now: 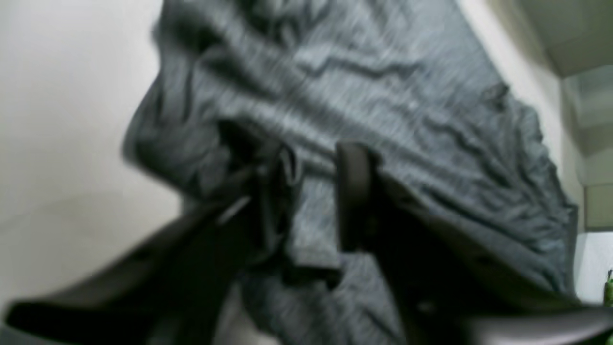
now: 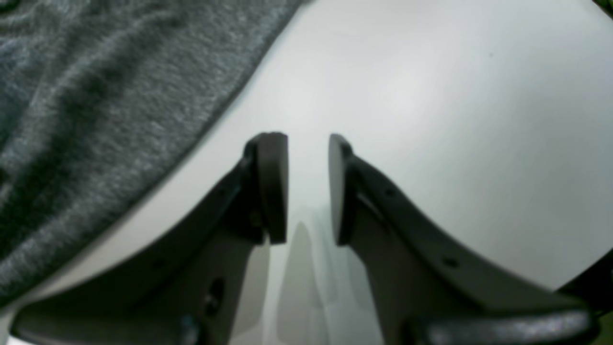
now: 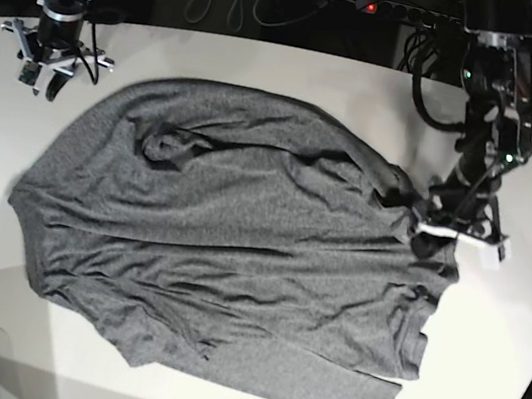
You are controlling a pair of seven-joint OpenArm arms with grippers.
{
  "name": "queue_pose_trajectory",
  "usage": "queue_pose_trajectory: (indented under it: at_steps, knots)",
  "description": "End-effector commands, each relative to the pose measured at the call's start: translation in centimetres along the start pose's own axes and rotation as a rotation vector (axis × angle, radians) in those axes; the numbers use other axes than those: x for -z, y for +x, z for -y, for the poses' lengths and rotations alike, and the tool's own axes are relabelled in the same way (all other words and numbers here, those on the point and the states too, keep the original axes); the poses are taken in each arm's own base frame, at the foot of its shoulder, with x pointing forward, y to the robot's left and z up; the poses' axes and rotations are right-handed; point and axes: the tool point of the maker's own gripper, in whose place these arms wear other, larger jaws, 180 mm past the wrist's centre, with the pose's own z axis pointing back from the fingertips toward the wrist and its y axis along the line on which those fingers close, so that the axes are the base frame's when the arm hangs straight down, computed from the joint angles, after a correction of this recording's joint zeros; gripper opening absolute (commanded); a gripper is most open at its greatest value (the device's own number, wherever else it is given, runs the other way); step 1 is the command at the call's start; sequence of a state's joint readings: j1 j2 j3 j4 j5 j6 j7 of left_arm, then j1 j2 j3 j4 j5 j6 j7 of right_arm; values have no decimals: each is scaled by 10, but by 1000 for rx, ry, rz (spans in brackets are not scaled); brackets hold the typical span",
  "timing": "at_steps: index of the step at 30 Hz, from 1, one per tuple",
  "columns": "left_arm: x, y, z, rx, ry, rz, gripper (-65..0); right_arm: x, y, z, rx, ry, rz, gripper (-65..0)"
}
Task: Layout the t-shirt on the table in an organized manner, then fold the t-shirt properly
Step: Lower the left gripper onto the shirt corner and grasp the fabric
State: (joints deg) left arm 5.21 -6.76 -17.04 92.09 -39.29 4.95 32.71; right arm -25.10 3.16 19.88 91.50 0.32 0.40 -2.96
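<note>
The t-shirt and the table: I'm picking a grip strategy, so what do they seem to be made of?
The t-shirt looks like a soft knit, probably cotton or a blend: heathered dark grey, matte, with speckled fibres and loose wrinkles. The table looks like a hard, smooth white laminate or painted board with a slight sheen; in the right wrist view it shows soft glare and faint finger shadows. The exact material can't be told.

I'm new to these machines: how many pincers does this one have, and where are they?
2. The left pincer is over the t-shirt at its edge, on the overhead picture's right. The right pincer hangs above the bare table at far left, apart from the cloth.
</note>
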Motion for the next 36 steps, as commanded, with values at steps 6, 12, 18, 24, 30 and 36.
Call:
queue_pose_trajectory:
  at_steps: [6, 12, 18, 24, 30, 36]
  knots:
    - [-11, 1, 5, -70, -51, 9, -263, -5, 10, 6, -14, -4, 40, -494]
    - [-15, -29, -21, -68, 14, -60, -261, -5, 11, 6, -15, -4, 43, -494]
    - [-13, -34, -27, -39, 40, -71, -261, -5, 11, 6, -15, -4, 43, -494]
    - [-14, -35, -27, -6, 49, -70, -356, -5, 11, 6, -15, -4, 43, -494]
    - [-11, -49, -26, 83, 67, -107, -432, -5, 11, 6, -15, -4, 43, -494]
    - [-9, -47, -26, 99, 76, -99, -369, -5, 11, 6, -15, -4, 43, -494]
